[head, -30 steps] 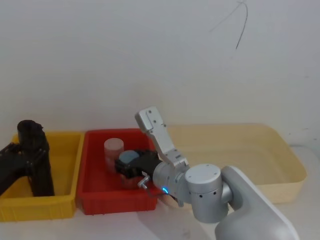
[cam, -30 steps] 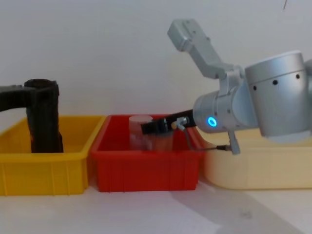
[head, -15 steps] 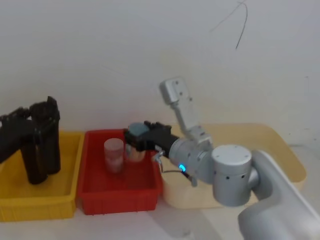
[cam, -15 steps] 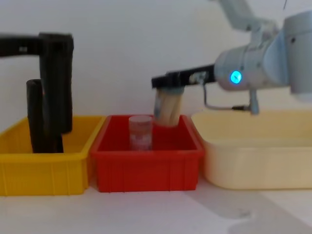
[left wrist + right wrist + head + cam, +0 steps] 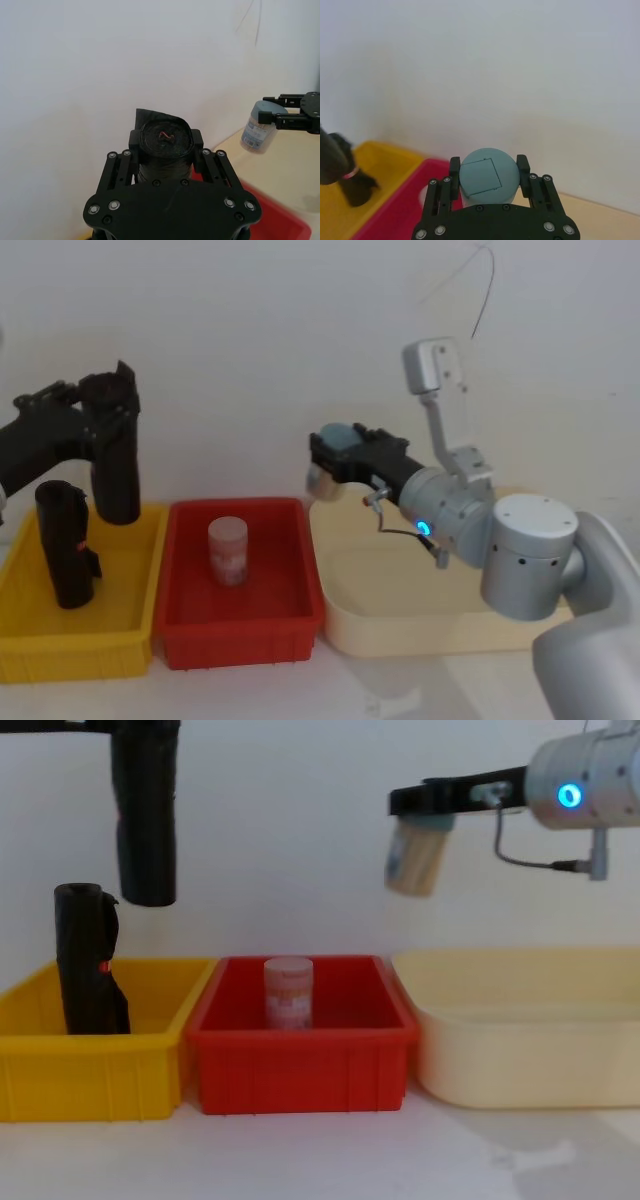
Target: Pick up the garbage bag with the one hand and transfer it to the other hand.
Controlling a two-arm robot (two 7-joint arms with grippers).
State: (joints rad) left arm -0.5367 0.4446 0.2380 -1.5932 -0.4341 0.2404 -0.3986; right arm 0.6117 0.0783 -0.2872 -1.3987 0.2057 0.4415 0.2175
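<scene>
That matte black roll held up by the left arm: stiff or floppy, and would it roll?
Probably stiff: the matte black roll hangs straight from the left gripper, no sag. Being cylindrical, it would likely roll if laid down.

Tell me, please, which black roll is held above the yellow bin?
The garbage bag clamped in the left tool, hanging upright over the yellow bin; the other roll stands inside it.

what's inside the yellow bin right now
One black roll with a small red mark stands upright in the yellow bin. The bin's front wall hides its foot in the chest view. The garbage bag hangs above the bin in the left gripper.
</scene>
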